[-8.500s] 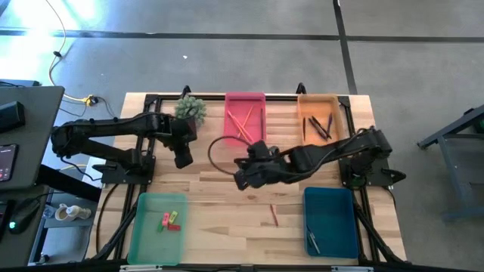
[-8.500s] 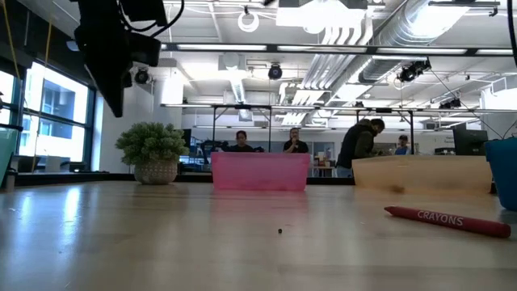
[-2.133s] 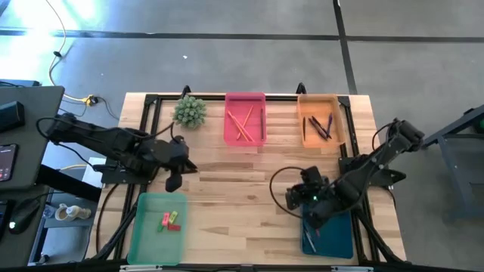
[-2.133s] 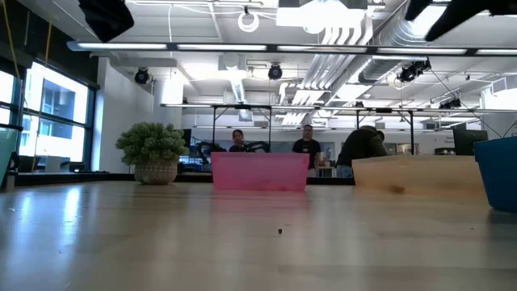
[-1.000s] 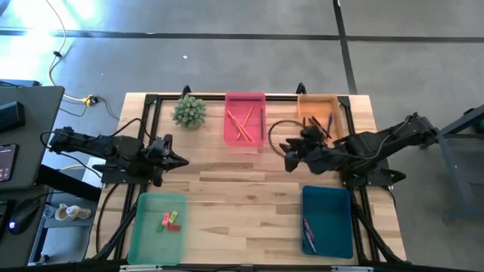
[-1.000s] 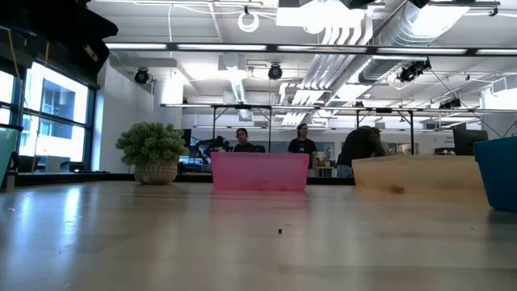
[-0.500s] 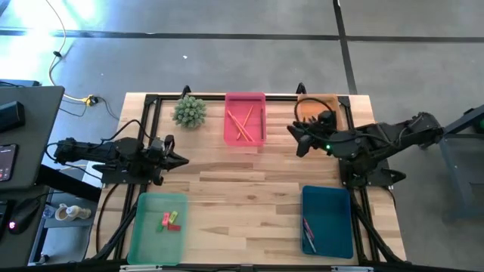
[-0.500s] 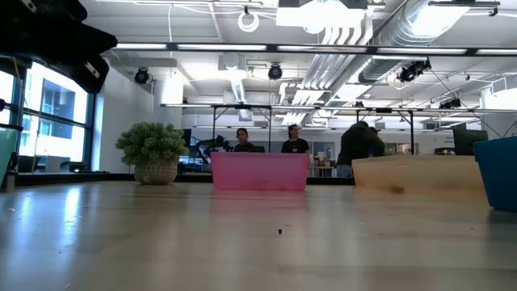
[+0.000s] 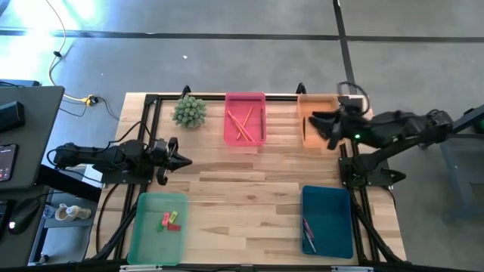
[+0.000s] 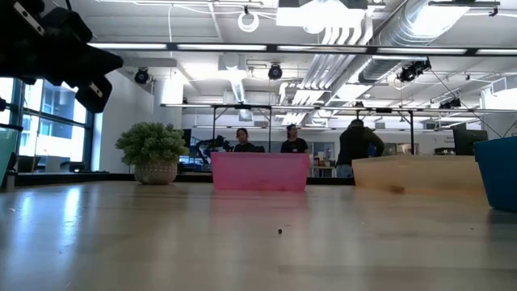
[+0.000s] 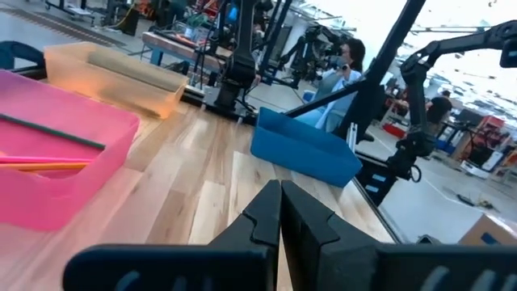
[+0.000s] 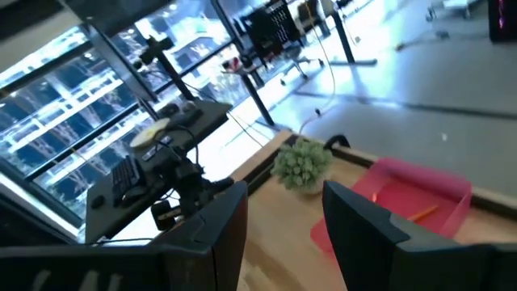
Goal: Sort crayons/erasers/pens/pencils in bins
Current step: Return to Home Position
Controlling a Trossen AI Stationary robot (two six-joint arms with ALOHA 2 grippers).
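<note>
Right pincer (image 9: 318, 125) hides most of orange bin (image 9: 318, 99); blue bin (image 10: 498, 174) cut by low-view edge.

Grey floor (image 9: 227, 60); tall windows (image 10: 44, 121); exposed ducts (image 10: 380, 24) above bright strip lights (image 10: 242, 47).

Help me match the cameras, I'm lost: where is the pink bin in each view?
High view: pink bin at the table's far edge, in the middle.
Low view: it stands centre, at the far end.
Left wrist view: close by, nearer than the orange bin.
Right wrist view: farther off, beside the potted plant.
Landmark: that plant, in all but the left wrist view.
</note>
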